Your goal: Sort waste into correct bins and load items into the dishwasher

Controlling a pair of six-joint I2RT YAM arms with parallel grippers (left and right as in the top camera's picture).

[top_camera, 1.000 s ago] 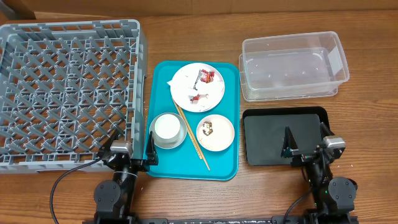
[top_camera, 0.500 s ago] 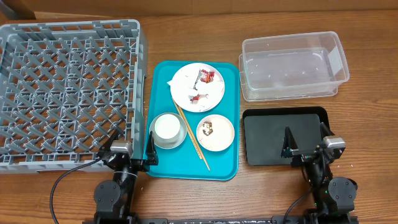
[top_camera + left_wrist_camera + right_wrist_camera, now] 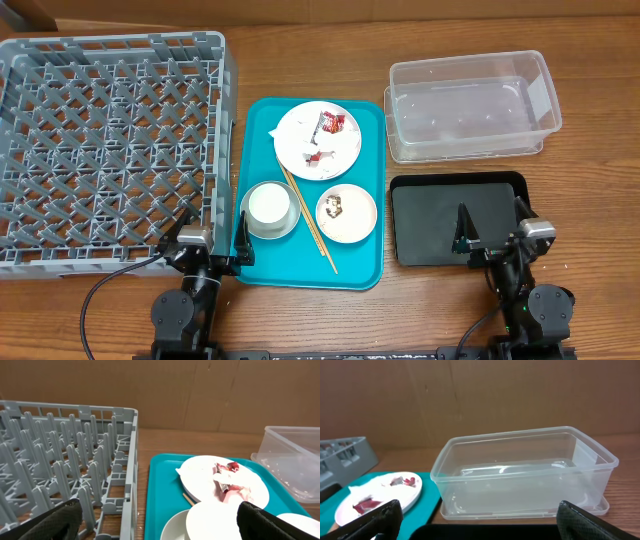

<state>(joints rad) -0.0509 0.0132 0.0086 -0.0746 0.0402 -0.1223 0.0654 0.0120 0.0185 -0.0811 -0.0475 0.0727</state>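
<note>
- left hand is open, holding nothing; white plate with red wrapper sits in front.
- right hand is open too; clear tub sits in front.

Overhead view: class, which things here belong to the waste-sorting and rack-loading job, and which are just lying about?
Belong to the job:
rack, clear tub, black tray, plate, wrapper, dish, food lump, bowl, cup, chopsticks.

Just lying about:
teal tray (it only carries the dishes), table, cardboard.
</note>
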